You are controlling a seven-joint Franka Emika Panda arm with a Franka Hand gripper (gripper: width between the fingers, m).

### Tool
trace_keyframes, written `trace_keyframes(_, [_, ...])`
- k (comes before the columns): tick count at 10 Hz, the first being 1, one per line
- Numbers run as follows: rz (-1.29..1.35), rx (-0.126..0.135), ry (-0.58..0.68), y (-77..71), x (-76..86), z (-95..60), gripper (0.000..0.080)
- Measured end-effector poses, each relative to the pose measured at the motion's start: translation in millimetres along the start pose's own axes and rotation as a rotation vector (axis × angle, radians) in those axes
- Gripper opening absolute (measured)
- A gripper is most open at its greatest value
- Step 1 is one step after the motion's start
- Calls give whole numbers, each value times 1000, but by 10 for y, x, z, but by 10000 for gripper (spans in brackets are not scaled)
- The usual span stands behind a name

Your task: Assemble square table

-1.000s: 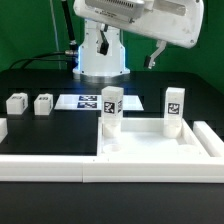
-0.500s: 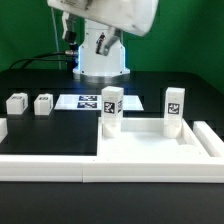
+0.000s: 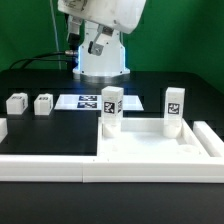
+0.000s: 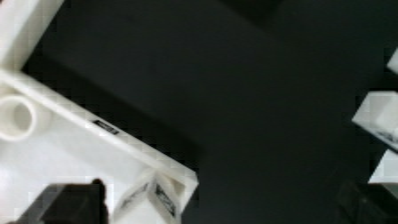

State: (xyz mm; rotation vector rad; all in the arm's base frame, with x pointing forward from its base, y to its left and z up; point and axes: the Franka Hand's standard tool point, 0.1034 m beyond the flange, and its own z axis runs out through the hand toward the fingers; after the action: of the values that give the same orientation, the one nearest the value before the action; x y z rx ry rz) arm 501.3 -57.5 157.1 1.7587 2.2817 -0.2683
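The white square tabletop [image 3: 150,147] lies in the front right corner of the border rail. Two white tagged legs stand upright on it, one at its left corner [image 3: 110,109] and one at its right [image 3: 174,110]. Two more small white legs [image 3: 16,102] [image 3: 43,102] lie on the black table at the exterior view's left. My gripper [image 3: 97,45] hangs high in front of the robot base, far above all parts. In the wrist view its dark fingers [image 4: 68,204] stand wide apart with nothing between them; white parts [image 4: 71,150] show far below.
The marker board [image 3: 88,101] lies flat behind the left standing leg. The long white border rail [image 3: 50,166] runs along the front and up the right side [image 3: 208,138]. A white piece [image 3: 3,128] shows at the left edge.
The arm has swung from the exterior view's right toward the middle, in front of the robot base. The legs and tabletop have not moved.
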Motion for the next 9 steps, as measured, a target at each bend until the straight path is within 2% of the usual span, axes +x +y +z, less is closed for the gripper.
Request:
trace_keyframes(1, [131,-17,9,-53,-110,69,649])
trace_keyframes(3, [526,30,9,-368,-305,343,649])
trace_keyframes(4, [696,50,-11,-371,-429,344,649])
trace_keyframes(5, [904,137,-40,-507,-482,394,649])
trace_keyframes(9, [1172,142,-32,-457,-413,393,649])
